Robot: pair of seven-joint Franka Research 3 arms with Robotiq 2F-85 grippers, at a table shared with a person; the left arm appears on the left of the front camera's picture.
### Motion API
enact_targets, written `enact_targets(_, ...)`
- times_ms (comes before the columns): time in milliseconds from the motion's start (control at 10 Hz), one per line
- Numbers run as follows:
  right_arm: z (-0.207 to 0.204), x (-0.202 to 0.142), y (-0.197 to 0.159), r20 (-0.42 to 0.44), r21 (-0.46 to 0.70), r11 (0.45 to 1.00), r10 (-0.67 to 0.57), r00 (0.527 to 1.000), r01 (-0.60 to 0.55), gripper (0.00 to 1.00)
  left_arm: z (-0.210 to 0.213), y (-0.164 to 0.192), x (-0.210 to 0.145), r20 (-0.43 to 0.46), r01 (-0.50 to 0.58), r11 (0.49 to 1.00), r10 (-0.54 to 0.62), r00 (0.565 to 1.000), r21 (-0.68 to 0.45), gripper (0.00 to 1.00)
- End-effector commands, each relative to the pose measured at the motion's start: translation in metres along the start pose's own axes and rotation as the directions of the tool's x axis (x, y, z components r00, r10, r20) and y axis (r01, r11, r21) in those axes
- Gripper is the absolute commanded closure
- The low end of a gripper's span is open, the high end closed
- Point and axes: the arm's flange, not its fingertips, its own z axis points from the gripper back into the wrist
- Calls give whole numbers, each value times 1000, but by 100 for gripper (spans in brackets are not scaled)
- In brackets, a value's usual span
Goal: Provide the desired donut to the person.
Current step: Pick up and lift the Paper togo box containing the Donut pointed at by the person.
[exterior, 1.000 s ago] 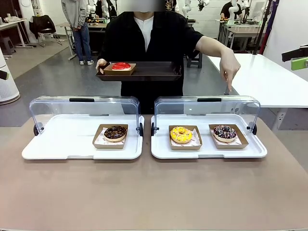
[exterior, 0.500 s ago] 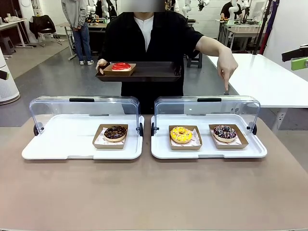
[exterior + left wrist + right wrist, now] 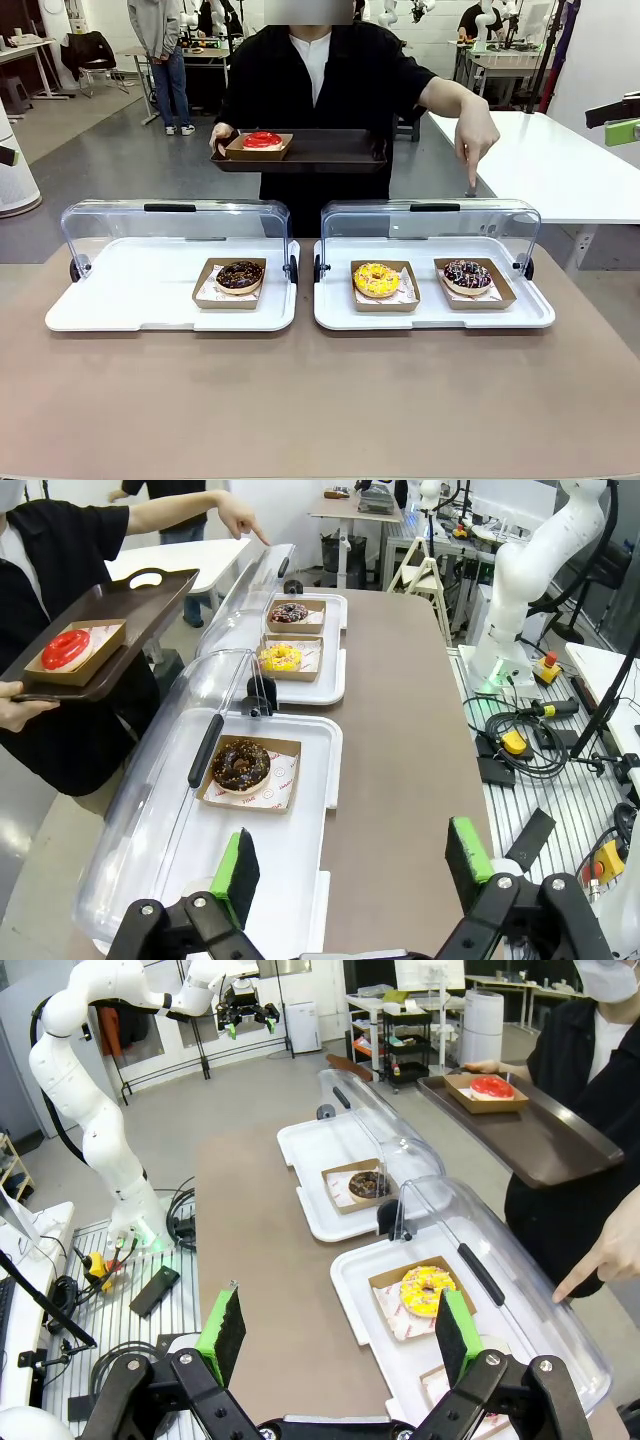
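The person (image 3: 310,80) holds a dark serving tray (image 3: 330,150) bearing a red donut (image 3: 262,141). Their other hand (image 3: 472,150) points a finger down over the right case, above a dark sprinkled donut (image 3: 467,275). A yellow donut (image 3: 376,280) lies beside it, and a chocolate donut (image 3: 239,276) sits in the left case. My left gripper (image 3: 353,865) hangs open above the near end of the chocolate donut's (image 3: 241,764) tray. Held high over the table, my right gripper (image 3: 340,1335) is open well to the right of the right case. Neither gripper holds anything.
Both white display trays (image 3: 150,310) (image 3: 520,315) have their clear domed lids (image 3: 170,225) (image 3: 430,220) swung back toward the person. Each donut rests in a brown paper box. The brown tabletop (image 3: 320,400) lies bare in front. A white table (image 3: 560,170) stands at the far right.
The person has shifted slightly right and brought the serving tray with the red donut a little right and lower. The pointing hand stays over the right case. Both grippers are unchanged.
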Motion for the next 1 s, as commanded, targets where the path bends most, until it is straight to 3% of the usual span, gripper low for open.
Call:
enact_targets(0, -2, 2, -2, 25, 8, 1000, 8, 1000, -9, 0, 1, -1, 0, 1, 1, 1000, -1, 1000, 2, 2)
enact_targets(200, 0, 0, 0, 0, 0, 1000, 0, 1000, 0, 0, 1, -1, 0, 1, 1, 1000, -1, 1000, 2, 2)
enact_targets(300, -5, 24, -4, -26, -11, 997, -78, 997, 78, 0, 1, -1, 0, 1, 1, 1000, -1, 1000, 2, 2)
enact_targets(400, -17, 46, -11, -138, 2, 984, -175, 975, 177, 0, 1, -1, 0, 1, 1, 1000, -1, 1000, 2, 2)
enact_targets(500, -31, 69, -20, -196, -77, 957, -289, 937, 279, 0, 1, -1, 0, 1, 1, 1000, -1, 1000, 2, 2)
enact_targets(700, -54, 103, -28, -402, -162, 894, -445, 800, 417, 0, 1, -1, 0, 1, 1, 1000, -1, 1000, 2, 2)
enact_targets(900, -80, 120, -49, -511, -343, 826, -563, 649, 447, 0, 1, -1, 0, 1, 1, 1000, -1, 1000, 2, 2)
